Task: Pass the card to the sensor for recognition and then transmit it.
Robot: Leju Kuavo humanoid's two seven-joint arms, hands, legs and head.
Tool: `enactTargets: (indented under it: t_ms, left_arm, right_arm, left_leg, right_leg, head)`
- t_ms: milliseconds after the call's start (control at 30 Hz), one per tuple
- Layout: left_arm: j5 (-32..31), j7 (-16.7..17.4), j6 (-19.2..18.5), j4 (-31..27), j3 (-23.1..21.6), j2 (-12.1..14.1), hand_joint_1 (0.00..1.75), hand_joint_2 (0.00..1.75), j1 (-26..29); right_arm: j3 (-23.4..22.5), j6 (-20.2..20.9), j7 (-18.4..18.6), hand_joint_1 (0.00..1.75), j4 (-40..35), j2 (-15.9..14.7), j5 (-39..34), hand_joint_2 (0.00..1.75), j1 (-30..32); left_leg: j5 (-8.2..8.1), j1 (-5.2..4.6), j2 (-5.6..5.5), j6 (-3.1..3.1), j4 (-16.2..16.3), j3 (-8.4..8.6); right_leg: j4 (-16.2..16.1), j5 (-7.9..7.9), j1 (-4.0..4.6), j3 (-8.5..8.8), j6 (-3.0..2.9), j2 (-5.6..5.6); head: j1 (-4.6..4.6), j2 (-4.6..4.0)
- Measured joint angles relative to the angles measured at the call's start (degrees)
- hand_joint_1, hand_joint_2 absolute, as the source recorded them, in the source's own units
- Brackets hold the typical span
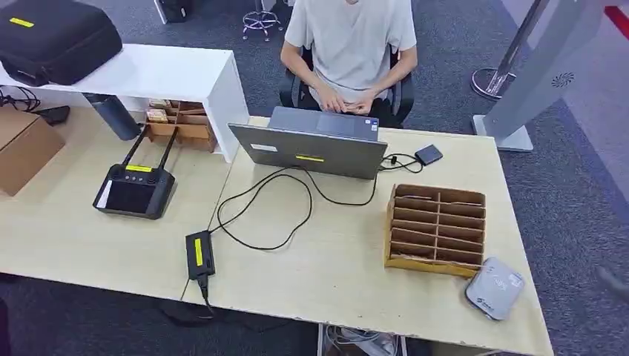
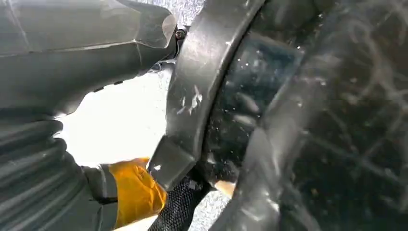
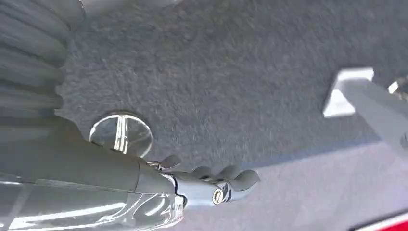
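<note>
Card: position cannot be told. The slots of the wooden rack (image 1: 438, 226) look empty in the head view.

Sensor (image 1: 495, 288): a grey-white rounded pad, flat on the table (image 1: 334, 274) at the near right corner. It is turned askew to the table edge and sits just beside the rack's near right corner.

Rack: on the right half of the table, two columns of shallow slots, with the dividers running left-right.

Surroundings:
- An open laptop (image 1: 311, 144) at the far edge, its back toward the camera. A person (image 1: 352, 44) sits behind it with hands in the lap.
- A small black device (image 1: 429, 154) right of the laptop, between laptop and rack.
- A black cable (image 1: 274, 208) loops from the laptop across mid-table to a black power adapter (image 1: 199, 254) at the near edge.
- On the left, a black controller (image 1: 133, 191) with two antennas, a cardboard box (image 1: 22, 148), and a white shelf (image 1: 163, 74) carrying a black case (image 1: 56, 37).

Left hand (image 2: 86, 57): pressed close against dark parts. Its fingers are hidden, so I cannot tell how it is set or whether it holds anything.

Right hand (image 3: 211, 180): hangs over grey carpet (image 3: 231, 72) near a chrome disc base (image 3: 121, 132). Its fingers are loosely apart and nothing is in them.
</note>
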Motion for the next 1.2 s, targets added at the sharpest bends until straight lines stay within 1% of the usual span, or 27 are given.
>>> enactTargets:
  t_ms: [133,367,500,633,800,900,1000,1067,1200]
  left_arm:
    - [0.0,-0.3,-0.5,0.1,-0.7,0.0,0.00,1.75,0.0]
    - [-0.2,-0.8,-0.9,0.1,-1.2,0.0,0.00,1.75,-0.2]
    - [-0.6,-0.9,-1.2,0.1,-1.9,0.0,0.00,1.75,-0.5]
    - [-1.0,-1.0,-1.5,0.3,-2.1,0.0,0.00,1.75,-0.7]
    - [-1.6,-1.0,-1.8,0.5,-2.4,0.0,0.00,1.75,-0.9]
    - [-2.0,-1.0,-1.8,0.6,-2.5,-0.1,0.00,1.75,-1.0]
    - [-2.2,-1.0,-1.8,0.6,-2.5,-0.1,0.00,1.75,-1.1]
    - [-2.6,-0.8,-1.8,0.6,-2.5,-0.2,0.00,1.75,-1.2]
    - [-3.1,-0.6,-1.9,0.6,-2.7,-0.3,0.00,1.75,-1.4]
  right_arm:
    - [-2.2,0.5,-3.4,0.00,6.1,-1.1,0.6,1.75,-3.3]
    - [-4.9,1.6,-10.2,0.00,18.0,-4.1,1.8,1.75,-10.2]
    - [-5.2,2.1,-14.1,0.00,23.5,-6.0,3.1,1.75,-14.4]
    - [-4.8,2.5,-18.5,0.00,27.9,-7.5,6.0,1.75,-20.2]
    - [-2.5,3.6,-23.1,0.00,28.3,-8.2,11.5,1.75,-26.7]
    - [0.0,4.4,-24.6,0.00,25.5,-8.0,14.2,1.75,-29.1]
    - [2.9,4.9,-24.2,0.00,21.7,-7.5,16.5,1.75,-31.0]
    - [5.8,5.2,-23.7,0.00,18.9,-7.0,18.7,1.75,-32.8]
    - [11.1,5.1,-22.9,0.00,15.7,-6.6,23.3,1.75,-36.4]
  left_leg:
    - [0.00,-0.01,0.01,0.01,0.0,-0.02]
    - [0.00,-0.03,0.00,0.01,0.0,-0.01]
    - [0.00,-0.04,0.01,0.01,0.0,-0.02]
    - [0.01,-0.03,-0.01,0.02,0.0,-0.04]
    - [0.06,-0.03,-0.07,0.02,0.0,-0.04]
    - [0.06,-0.02,-0.10,0.02,0.0,-0.07]
    - [0.10,-0.01,-0.19,0.02,0.0,-0.08]
    - [0.13,-0.02,-0.22,0.04,0.0,-0.09]
    - [0.18,-0.01,-0.43,0.03,0.0,-0.13]
  right_leg:
    - [0.0,0.01,-0.01,0.00,0.01,0.01]
    - [0.0,0.01,-0.03,-0.01,0.01,0.01]
    - [0.0,0.01,-0.04,-0.01,0.01,0.00]
    - [0.0,0.03,-0.05,0.00,0.01,-0.02]
    - [0.1,0.03,-0.04,0.00,0.00,-0.05]
    - [0.1,0.03,-0.04,0.00,0.00,-0.12]
    - [0.1,0.03,-0.04,0.00,0.00,-0.15]
    - [0.1,0.03,-0.04,-0.01,0.00,-0.19]
    - [0.1,0.03,-0.04,0.00,0.00,-0.36]
  head:
    - [0.00,0.00]
    - [0.02,0.00]
    - [0.00,0.00]
    - [0.00,0.00]
    - [0.00,0.00]
    - [0.00,0.00]
    - [0.00,0.00]
    - [0.00,0.00]
    - [0.00,0.00]
